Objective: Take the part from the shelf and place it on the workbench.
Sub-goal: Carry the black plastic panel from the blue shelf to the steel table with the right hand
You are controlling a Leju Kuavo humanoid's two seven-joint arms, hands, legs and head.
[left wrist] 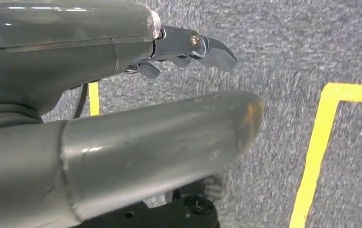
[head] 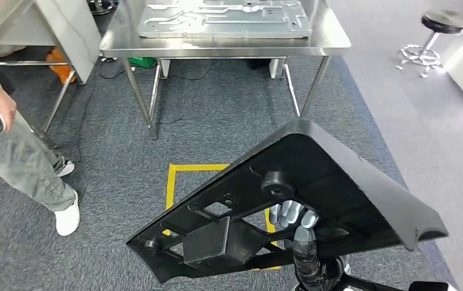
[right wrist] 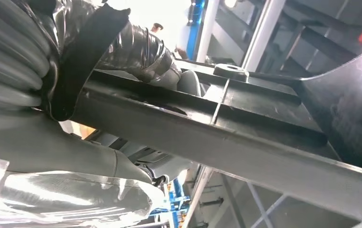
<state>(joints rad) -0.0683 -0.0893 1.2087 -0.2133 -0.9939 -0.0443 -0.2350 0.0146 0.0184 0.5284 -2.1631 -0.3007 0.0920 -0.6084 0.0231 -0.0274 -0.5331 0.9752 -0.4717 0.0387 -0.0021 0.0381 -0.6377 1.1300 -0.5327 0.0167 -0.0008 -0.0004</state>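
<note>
A large black triangular plastic part [head: 338, 182] with ribs and openings hangs tilted over the carpet in the lower middle of the head view. My right hand [head: 292, 215] grips it from below, its fingers showing through an opening. In the right wrist view the right hand [right wrist: 51, 71] is wrapped around a rib of the part [right wrist: 264, 137]. The steel workbench [head: 216, 47] stands ahead, across a stretch of carpet. My left hand [left wrist: 122, 118] hangs over the carpet with its fingers apart and nothing in it.
A grey metal plate [head: 223, 18] lies on the workbench. A person [head: 10, 151] stands at the left, holding a small dark object. Yellow tape [head: 180, 173] marks the carpet between me and the bench. A black stool [head: 435, 36] stands at the far right.
</note>
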